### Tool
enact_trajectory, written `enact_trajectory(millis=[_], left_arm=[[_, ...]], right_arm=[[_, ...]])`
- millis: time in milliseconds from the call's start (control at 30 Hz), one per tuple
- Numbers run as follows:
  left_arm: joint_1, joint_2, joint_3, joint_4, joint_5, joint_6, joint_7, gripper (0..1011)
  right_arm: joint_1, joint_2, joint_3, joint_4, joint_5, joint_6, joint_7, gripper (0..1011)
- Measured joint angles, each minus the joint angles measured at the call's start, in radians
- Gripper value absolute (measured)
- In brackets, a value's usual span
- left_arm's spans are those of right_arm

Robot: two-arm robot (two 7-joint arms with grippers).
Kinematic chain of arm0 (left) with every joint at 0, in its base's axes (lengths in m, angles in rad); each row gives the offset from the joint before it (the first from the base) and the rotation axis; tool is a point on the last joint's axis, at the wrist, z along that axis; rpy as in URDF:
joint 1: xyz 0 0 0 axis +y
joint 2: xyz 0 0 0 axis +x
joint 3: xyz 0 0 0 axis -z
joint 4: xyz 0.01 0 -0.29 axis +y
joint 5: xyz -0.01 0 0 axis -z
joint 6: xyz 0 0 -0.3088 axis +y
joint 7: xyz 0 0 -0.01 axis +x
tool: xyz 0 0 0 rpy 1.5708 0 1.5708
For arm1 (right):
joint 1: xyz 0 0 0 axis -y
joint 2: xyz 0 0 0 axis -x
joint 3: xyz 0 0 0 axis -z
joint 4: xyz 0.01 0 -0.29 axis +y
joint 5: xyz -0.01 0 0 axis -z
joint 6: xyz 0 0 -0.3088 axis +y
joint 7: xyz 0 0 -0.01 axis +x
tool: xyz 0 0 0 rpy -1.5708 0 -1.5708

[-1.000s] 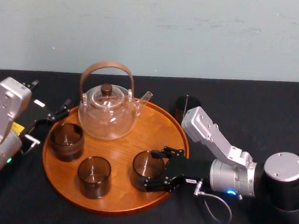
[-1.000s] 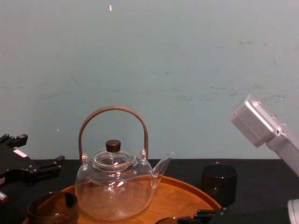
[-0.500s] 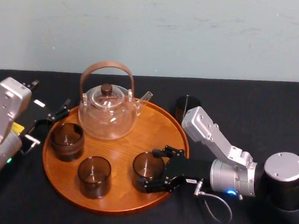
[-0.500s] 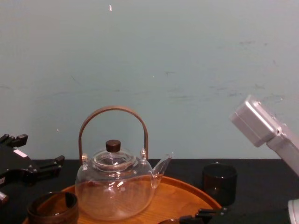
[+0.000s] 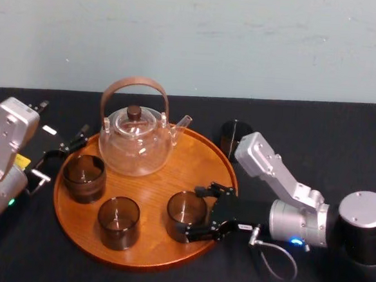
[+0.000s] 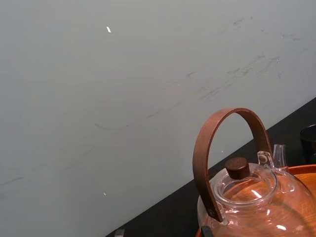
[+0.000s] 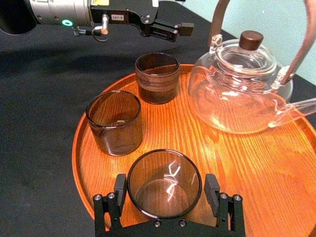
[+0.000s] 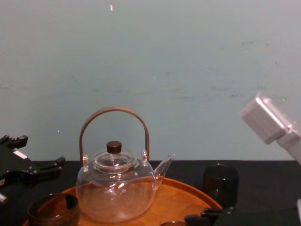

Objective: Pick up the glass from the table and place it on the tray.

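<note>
Glass (image 7: 164, 183) stands upright, mouth up, on tray (image 7: 256, 165) inside spread right tool (image 7: 166, 181); left tool (image 5: 59, 153) idle, spread.

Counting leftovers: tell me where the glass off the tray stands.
Head view: the dark glass stands on the table beyond the right rear rim of the tray, right of the teapot.

A clear teapot (image 5: 136, 144) has a bent brown handle (image 5: 135, 89) and a dark round knob (image 5: 134, 111) on its lid. 1 brown cup (image 5: 83, 177) stands just beside the teapot, and 1 darker cup (image 5: 118, 222) stands near that one, not touching. Behind them is a pale green wall (image 5: 246, 42).
</note>
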Motion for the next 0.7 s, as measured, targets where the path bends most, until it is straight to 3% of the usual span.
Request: enact_trajectory(millis=[467,700], left_arm=[[0.000,0.000,0.000,0.000,0.000,0.000,0.000,1001],[0.000,0.000,0.000,0.000,0.000,0.000,0.000,1002]], right_arm=[[-0.067,0.092,0.045,-0.084,0.061,-0.002,0.009,1002],[-0.123,0.163,0.083,-0.137,0.101,-0.018,0.010,1002]])
